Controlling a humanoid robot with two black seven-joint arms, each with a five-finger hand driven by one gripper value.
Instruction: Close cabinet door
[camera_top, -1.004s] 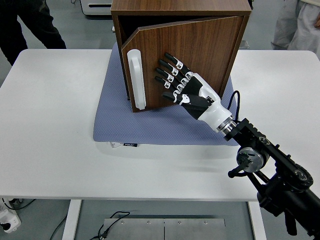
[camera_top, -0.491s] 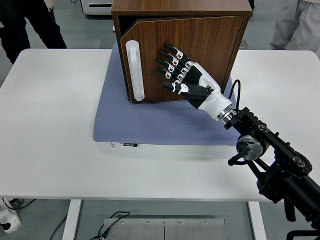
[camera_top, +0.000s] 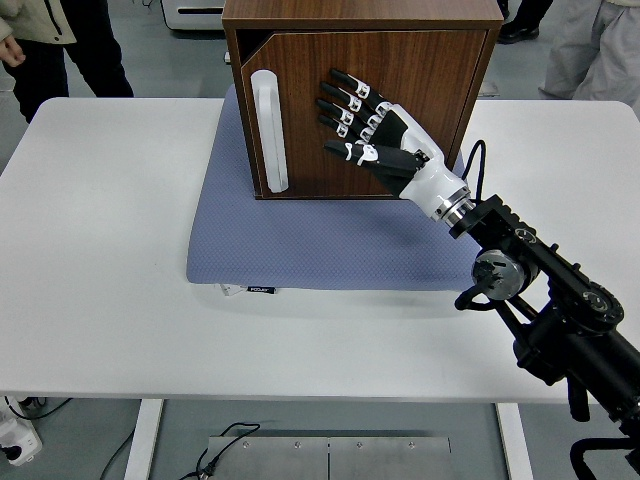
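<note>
Head view: right hand (camera_top: 362, 118) spread flat on cabinet door (camera_top: 400, 100).
Risk: push off-centre and you shove the cabinet (camera_top: 360, 12) backward.

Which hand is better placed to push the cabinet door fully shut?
The right hand. Its fingers are spread flat against the cabinet door, which looks nearly shut with a small gap at the upper left. The left arm is not in view.

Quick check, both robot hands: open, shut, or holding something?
Right robot hand: open, fingers spread flat against the cabinet door, holding nothing.
Left robot hand: not in view.
</note>
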